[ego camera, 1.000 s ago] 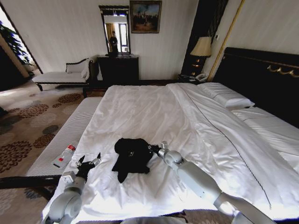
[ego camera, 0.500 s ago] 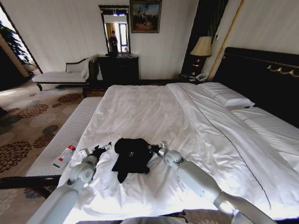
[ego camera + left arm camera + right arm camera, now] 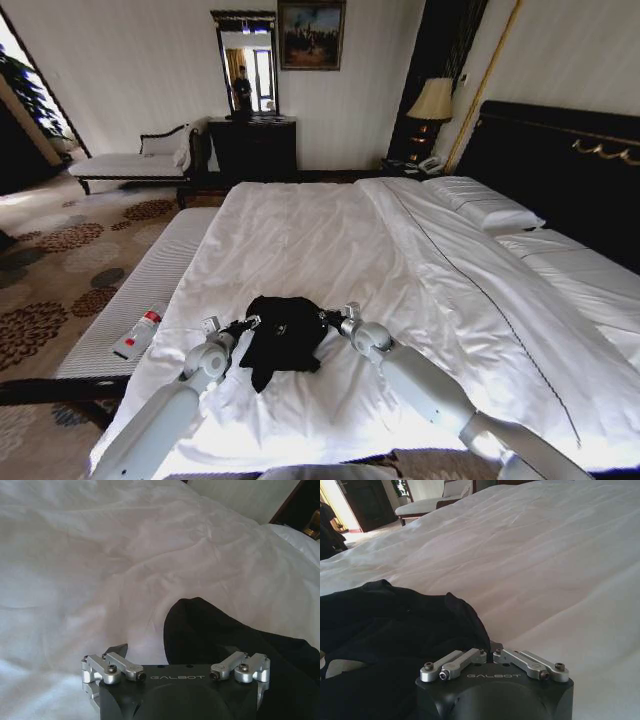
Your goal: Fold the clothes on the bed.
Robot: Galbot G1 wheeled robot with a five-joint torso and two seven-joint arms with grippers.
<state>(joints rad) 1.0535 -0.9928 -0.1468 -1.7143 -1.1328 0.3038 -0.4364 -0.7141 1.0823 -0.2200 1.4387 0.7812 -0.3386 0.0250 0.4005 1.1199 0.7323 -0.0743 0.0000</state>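
Open duvet [image 3: 330, 240] all around T-shirt [image 3: 283, 335]

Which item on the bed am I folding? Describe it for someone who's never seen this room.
Start at the big white bed. Near its foot lies a small crumpled black T-shirt, flanked by the left gripper and right gripper. It is the lone dark thing on white bedding.

Left end effector [image 3: 247, 322] spread open, right end effector [image 3: 324, 317] closed, both arms outstretched.
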